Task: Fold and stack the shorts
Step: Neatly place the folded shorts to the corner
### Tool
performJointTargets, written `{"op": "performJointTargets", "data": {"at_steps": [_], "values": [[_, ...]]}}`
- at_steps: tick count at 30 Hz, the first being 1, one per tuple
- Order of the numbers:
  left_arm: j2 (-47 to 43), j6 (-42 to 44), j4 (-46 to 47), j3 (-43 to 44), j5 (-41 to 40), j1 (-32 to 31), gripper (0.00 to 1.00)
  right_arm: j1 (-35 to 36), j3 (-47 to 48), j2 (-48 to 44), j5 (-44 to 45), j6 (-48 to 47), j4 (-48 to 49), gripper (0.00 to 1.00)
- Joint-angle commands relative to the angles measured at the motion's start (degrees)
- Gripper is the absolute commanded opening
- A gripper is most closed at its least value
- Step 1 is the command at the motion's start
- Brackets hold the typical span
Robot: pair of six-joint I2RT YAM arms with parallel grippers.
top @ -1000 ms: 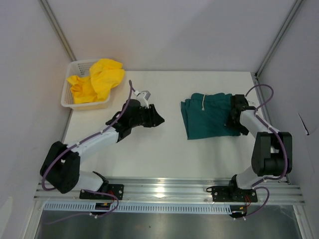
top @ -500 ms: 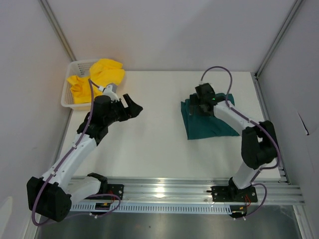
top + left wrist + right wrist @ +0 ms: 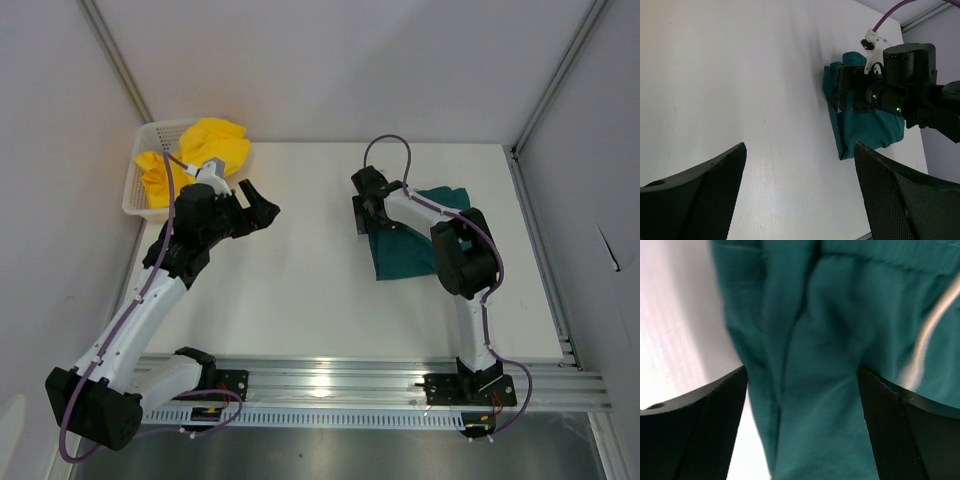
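Note:
The dark teal-green shorts lie folded flat on the table, right of centre. My right gripper hovers open over their left edge. In the right wrist view its fingers straddle the teal cloth, with the white drawstring at the right. The yellow shorts lie crumpled in and over the white basket at the back left. My left gripper is open and empty, just right of the basket. Its own view shows bare table, with the teal shorts and the right gripper beyond.
The white table is bounded by grey walls on three sides and the metal base rail at the near edge. Purple cables loop above both arms.
The right gripper swung from the right side of the teal shorts across to their left edge. The left arm drew back toward the basket. Both grippers opened wider.

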Motion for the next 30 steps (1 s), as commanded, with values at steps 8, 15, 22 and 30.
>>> {"op": "performJointTargets", "data": {"at_steps": [8, 15, 22, 30], "values": [[-0.19, 0.45, 0.17, 1.36, -2.13, 2.46, 0.89, -15.10, -6.04, -1.60, -1.69, -0.73, -2.03, 0.83], [1.40, -1.04, -1.23, 5.30, -5.64, 7.21, 0.95, -18.12, -7.37, -5.82, 0.05, -1.26, -1.49, 0.91], [6.66, -9.30, -2.20, 11.11, -14.95, 13.09, 0.99, -14.00, -15.09, -20.83, 6.55, 4.70, 3.41, 0.99], [20.89, -16.95, -7.56, 19.46, -18.74, 20.21, 0.99, -8.27, -29.94, -40.69, 4.65, 10.52, 15.09, 0.99]]}}
